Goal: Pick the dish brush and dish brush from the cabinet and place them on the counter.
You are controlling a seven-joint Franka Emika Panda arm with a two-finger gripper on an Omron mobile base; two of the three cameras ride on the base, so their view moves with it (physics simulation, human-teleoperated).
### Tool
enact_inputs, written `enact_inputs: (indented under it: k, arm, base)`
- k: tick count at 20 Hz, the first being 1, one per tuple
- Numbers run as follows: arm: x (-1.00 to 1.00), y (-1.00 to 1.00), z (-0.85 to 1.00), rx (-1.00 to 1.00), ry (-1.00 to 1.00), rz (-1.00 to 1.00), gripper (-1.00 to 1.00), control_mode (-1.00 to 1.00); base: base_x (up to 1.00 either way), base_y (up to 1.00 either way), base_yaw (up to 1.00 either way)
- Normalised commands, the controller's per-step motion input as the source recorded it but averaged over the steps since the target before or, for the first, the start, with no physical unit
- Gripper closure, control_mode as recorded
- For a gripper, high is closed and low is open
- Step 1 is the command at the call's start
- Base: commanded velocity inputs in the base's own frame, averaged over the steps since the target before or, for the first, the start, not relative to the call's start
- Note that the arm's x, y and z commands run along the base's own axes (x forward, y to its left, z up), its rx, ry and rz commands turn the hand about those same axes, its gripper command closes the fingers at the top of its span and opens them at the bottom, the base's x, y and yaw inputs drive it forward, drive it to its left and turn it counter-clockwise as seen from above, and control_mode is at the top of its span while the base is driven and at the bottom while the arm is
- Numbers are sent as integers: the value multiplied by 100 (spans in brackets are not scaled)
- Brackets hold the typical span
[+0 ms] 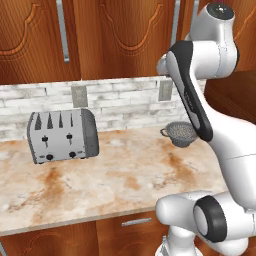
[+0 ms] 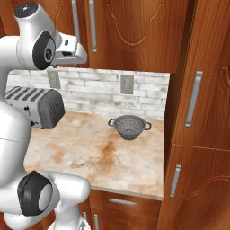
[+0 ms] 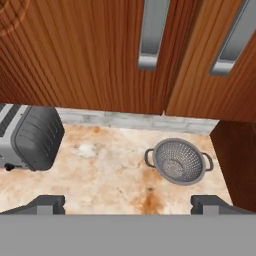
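Two shut cabinet (image 3: 100,55) doors, upright handles (image 3: 154,32)

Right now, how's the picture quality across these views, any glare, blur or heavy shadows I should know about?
Left base view: flat, even light, all sharp, no shadow beside the toaster. Right base view: equally crisp, the colander throws no visible shadow on the counter, no glare. Hand view: sharp, no blur, the cabinet doors loom large and splay outward, the open gripper tips dark at the bottom.
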Motion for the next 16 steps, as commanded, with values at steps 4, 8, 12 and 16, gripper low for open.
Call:
enact_inputs:
  k: [4,8,12,16]
  arm:
    - [8,0,25,0,-1,0,-100,-100]
    - [9,0,21,0,-1,0,-100,-100]
    - [3,0,23,0,-3,0,-100,-100]
    - [9,-3,13,0,0,0,-100,-100]
  base:
    - [0,0,0]
    - [0,0,0]
    - [0,0,0]
    - [0,0,0]
